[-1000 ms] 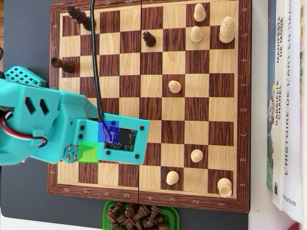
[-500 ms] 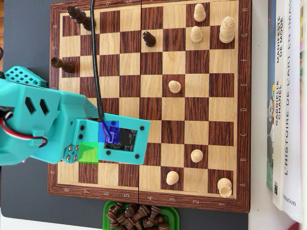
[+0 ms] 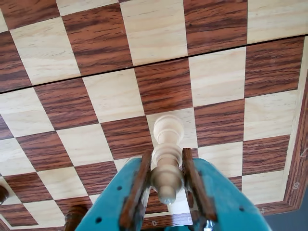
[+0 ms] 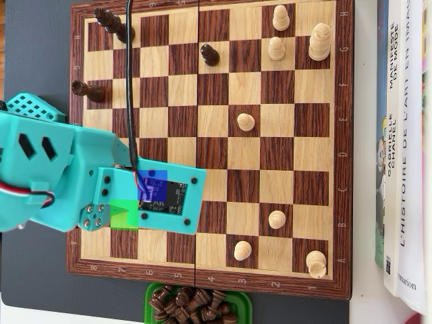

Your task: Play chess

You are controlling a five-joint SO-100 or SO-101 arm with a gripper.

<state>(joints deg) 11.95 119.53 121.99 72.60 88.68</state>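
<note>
Fingers [image 3: 167,185] clamp pale chess piece [image 3: 167,149] over chessboard [image 4: 317,145]; book spine [image 4: 412,135] reads "L'HISTOIRE DE L'ART EN IMA…".

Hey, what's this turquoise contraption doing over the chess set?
It is a small robot arm playing chess. In the wrist view its gripper is shut on a light wooden piece, held above the chessboard. In the overhead view a few light pieces, like one near the middle, and some dark ones stand scattered on the squares. A green tray of dark pieces sits at the board's lower edge, and books lie to the right.
</note>
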